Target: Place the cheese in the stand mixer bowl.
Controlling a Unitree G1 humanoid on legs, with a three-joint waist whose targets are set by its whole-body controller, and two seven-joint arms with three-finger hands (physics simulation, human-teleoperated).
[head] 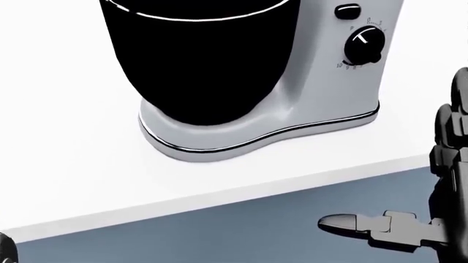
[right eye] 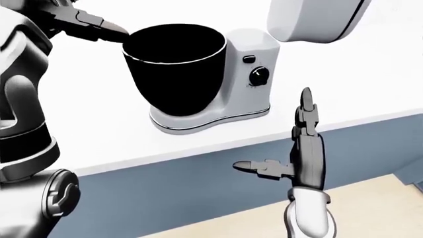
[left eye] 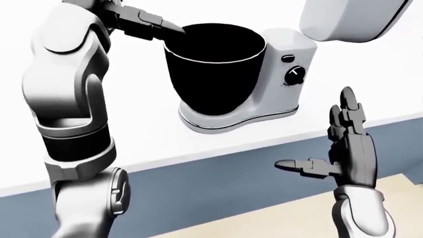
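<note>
Your stand mixer point(left eye: 277, 64) stood on the white counter point(left eye: 152, 144) in the upper middle of the left-eye view, its tilted-up head point(left eye: 350, 20) at the upper right. The black bowl point(left eye: 212, 69) sat upright on the mixer's base, mouth facing up, its long axis vertical. On the head view the speed dial point(head: 364, 46) carried small numerals around it; only a "10" at its lower left could be made out, the rest too small to read. No brand name was legible.

Your left hand point(left eye: 142, 22) was at the upper left of the left-eye view, fingertips reaching to the bowl's rim; whether those fingers held anything, you could not tell from these views. The cheese did not show in any view.

Your right hand point(right eye: 301, 148) stood at the lower right, below the counter edge against the blue cabinet face point(right eye: 185, 188), fingers close together and upright, thumb pointing left, holding nothing.
</note>
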